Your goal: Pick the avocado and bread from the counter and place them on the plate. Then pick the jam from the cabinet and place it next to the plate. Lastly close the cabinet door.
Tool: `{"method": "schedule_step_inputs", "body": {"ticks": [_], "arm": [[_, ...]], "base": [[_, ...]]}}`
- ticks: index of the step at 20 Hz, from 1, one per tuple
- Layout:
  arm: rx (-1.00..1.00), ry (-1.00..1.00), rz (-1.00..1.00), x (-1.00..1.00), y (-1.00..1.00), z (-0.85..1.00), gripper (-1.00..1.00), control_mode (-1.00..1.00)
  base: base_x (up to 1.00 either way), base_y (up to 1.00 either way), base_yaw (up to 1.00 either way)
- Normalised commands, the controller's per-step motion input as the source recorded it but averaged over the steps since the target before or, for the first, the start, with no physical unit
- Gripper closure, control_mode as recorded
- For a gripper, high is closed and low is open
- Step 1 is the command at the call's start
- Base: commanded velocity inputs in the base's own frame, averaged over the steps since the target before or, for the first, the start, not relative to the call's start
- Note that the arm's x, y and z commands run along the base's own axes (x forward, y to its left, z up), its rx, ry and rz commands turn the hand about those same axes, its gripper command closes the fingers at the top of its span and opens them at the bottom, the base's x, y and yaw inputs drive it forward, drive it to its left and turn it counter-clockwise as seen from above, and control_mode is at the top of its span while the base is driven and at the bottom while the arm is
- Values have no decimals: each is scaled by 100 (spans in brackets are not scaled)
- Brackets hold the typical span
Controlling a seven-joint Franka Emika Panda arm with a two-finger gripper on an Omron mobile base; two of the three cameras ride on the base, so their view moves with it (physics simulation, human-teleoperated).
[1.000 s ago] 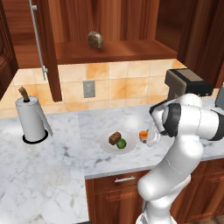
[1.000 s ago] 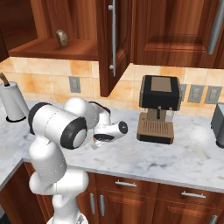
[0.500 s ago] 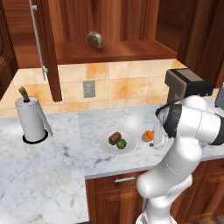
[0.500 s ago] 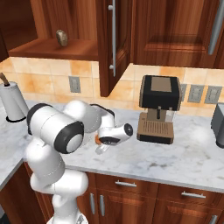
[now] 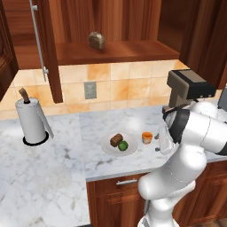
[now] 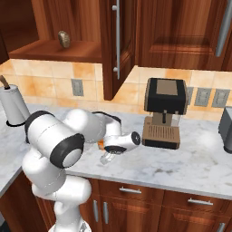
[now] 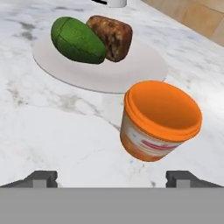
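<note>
The white plate point(image 5: 107, 146) lies on the marble counter point(image 5: 57, 164) and carries the dark green avocado point(image 5: 123, 145) and the brown bread point(image 5: 116, 139). Just right of the plate, the jam point(image 5: 147, 137) with its orange lid stands upright on the counter. In the hand view the jam point(image 7: 159, 120) is in front of my gripper point(image 7: 113, 179), with the plate point(image 7: 144, 65), avocado point(image 7: 78, 40) and bread point(image 7: 111, 37) beyond it. My gripper point(image 6: 106, 157) is open and apart from the jar, holding nothing. The cabinet door point(image 5: 44, 48) stands open, showing the cabinet shelf point(image 5: 119, 52).
A speckled grey-brown lump point(image 5: 96, 40) sits on the cabinet shelf. A coffee machine point(image 5: 188, 88) stands right of the jam, behind my arm. A paper towel roll point(image 5: 31, 122) stands at the far left. A toaster point(image 6: 226, 127) is at the far right.
My gripper has opened and let go of the jam, which now stands on the counter beside the plate. The hand has drawn back a little from the jar.
</note>
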Motion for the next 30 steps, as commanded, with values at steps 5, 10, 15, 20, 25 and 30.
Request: {"method": "schedule_step_inputs", "body": {"ticks": [5, 10, 15, 20, 25, 30], "arm": [[1, -13, 0, -36, -1, 42, -100, -100], [4, -16, 0, -39, -9, 48, -100, -100], [9, -14, 0, -37, -14, 47, -100, -100], [11, -14, 0, -27, -12, 50, -100, -100], [12, -14, 0, -12, -15, 58, -100, -100], [14, -5, 0, -7, -24, 49, -100, -100]], "base": [[0, 0, 0], [0, 0, 0], [0, 0, 0], [0, 0, 0], [0, 0, 0], [0, 0, 0]]}}
